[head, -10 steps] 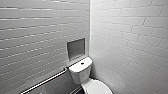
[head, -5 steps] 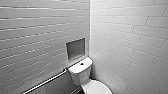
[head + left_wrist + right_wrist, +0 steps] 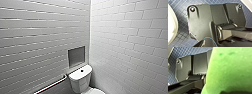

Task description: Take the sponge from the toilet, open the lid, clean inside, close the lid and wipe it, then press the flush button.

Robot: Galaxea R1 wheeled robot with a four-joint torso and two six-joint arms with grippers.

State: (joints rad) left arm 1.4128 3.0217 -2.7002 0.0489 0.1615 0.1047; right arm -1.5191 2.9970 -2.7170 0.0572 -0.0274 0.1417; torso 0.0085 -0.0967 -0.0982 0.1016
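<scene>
A bright green sponge looms very close, overlapping the edge of the robot's dark wrist plate. Its surface is softly mottled, with a few darker specks. Beyond the plate lies a floor of small blue tiles with pale grout lines.

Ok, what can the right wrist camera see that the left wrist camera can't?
Right wrist view: a bright green, thick sponge, very close to the camera. Left wrist view: a smooth white curved surface at the edge, perhaps part of the toilet. Both: the dark blue floor of small square tiles, and the robot's own dark plate.
</scene>
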